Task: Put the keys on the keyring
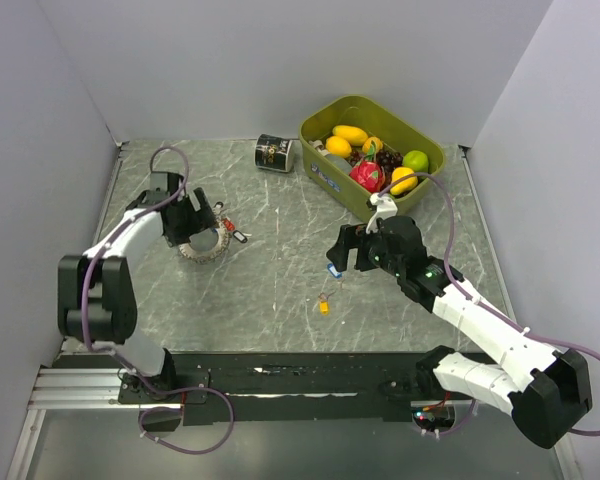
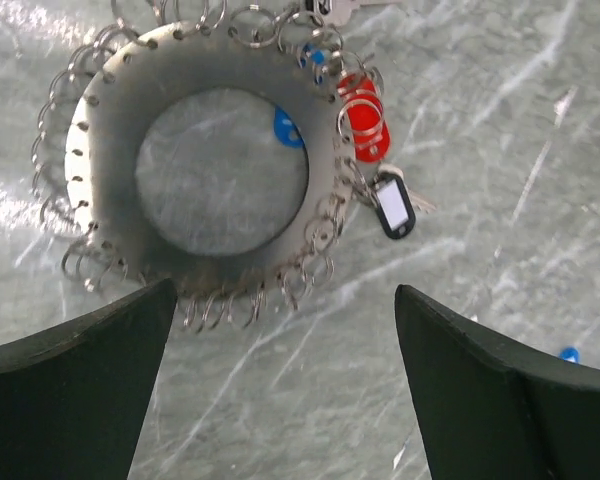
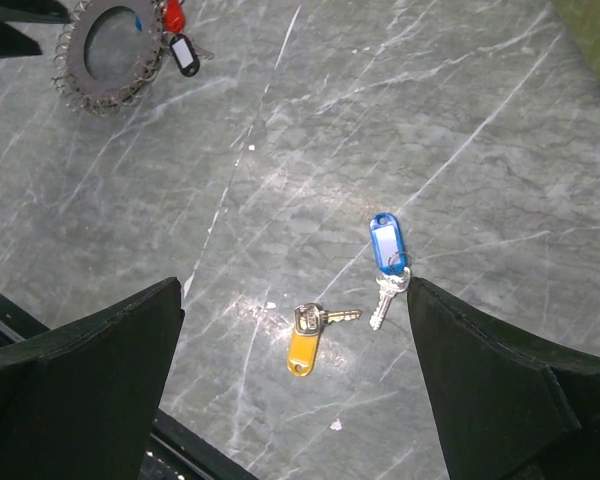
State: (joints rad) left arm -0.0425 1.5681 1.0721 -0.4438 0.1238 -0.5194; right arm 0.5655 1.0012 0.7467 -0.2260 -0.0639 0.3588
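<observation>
**Veined grey table [image 1: 280, 290] boxed in by pale walls [image 1: 40, 120]**

The tabletop is glossy grey-green stone-look with thin white veins. Plain matte panels close it in at the back and both sides. An olive plastic tub [image 1: 325, 185] of toy fruit stands at the far right, with a black can [image 1: 274, 153] just left of it.

The keyring [image 2: 105, 150] lies flat on the left half, right below the left gripper [image 2: 285, 300], whose dark fingers are spread wide and touch nothing. It is a dull metal disc with a round hollow, its rim pierced with holes and fringed with small wire loops. A red tag [image 2: 363, 115] and a dark tag [image 2: 393, 205] sit at its edge, and a blue tag [image 2: 285, 130] shows inside the hollow.

The right gripper [image 3: 295, 290], equally spread and empty, hovers over two loose silver keys mid-right. The blue-tagged key [image 3: 385, 250] lies close by one fingertip, and the yellow-tagged key [image 3: 305, 345] lies near it, not touching
</observation>
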